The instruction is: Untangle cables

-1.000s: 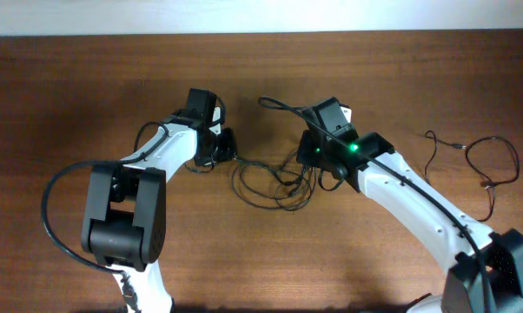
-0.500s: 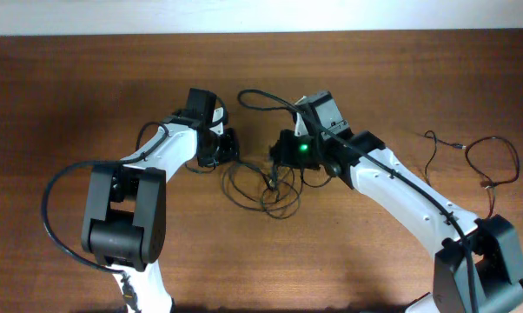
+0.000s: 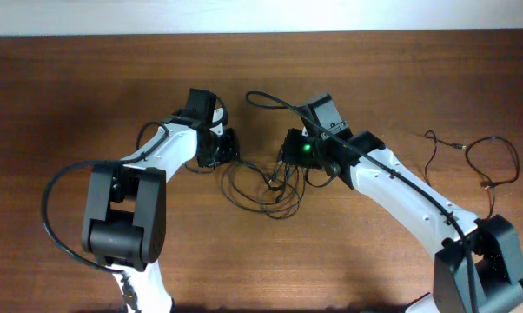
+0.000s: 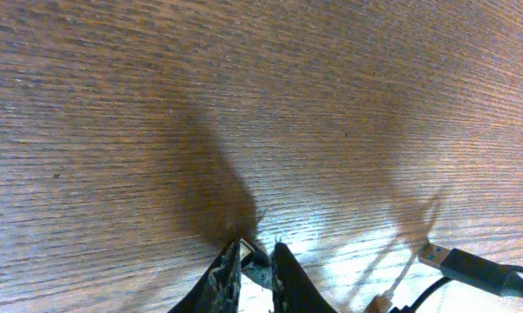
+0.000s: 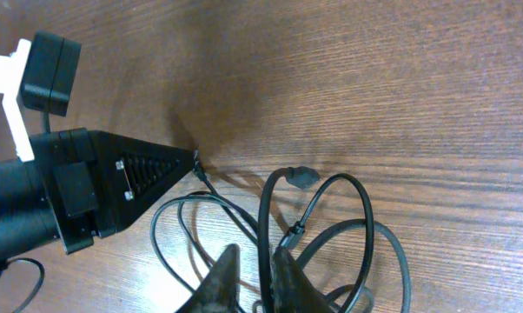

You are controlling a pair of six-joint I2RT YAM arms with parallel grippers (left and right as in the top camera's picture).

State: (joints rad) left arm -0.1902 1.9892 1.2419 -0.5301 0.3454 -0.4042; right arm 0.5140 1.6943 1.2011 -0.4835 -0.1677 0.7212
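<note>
1. A tangle of thin black cables (image 3: 270,184) lies in loose overlapping loops on the brown wood-grain counter (image 3: 88,78), near the middle and between the two arms.
2. The left gripper (image 4: 254,256) sits at the left edge of the tangle, its tips down at the counter surface.
3. Its jaws are pressed nearly together on a small grey metallic plug tip at one cable end. From the right wrist camera the same black wedge-shaped tips meet on a strand that runs back into the loops.
4. Just right of these tips, in the left wrist view, a silver USB plug (image 4: 435,255) on a thicker black lead hangs above the wood.
5. The right gripper (image 5: 254,261) hangs over the right side of the tangle, low above the loops.
6. Its jaws stand a little apart. One black strand runs up through the gap, which looks wider than the strand, so nothing is visibly pinched.
7. In front of it a strand ends in a small dark plug, and two larger loops curl to the right.
8. A lone thin black cable (image 3: 514,165) lies in an open loop near the right edge of the counter, well apart from the tangle.
</note>
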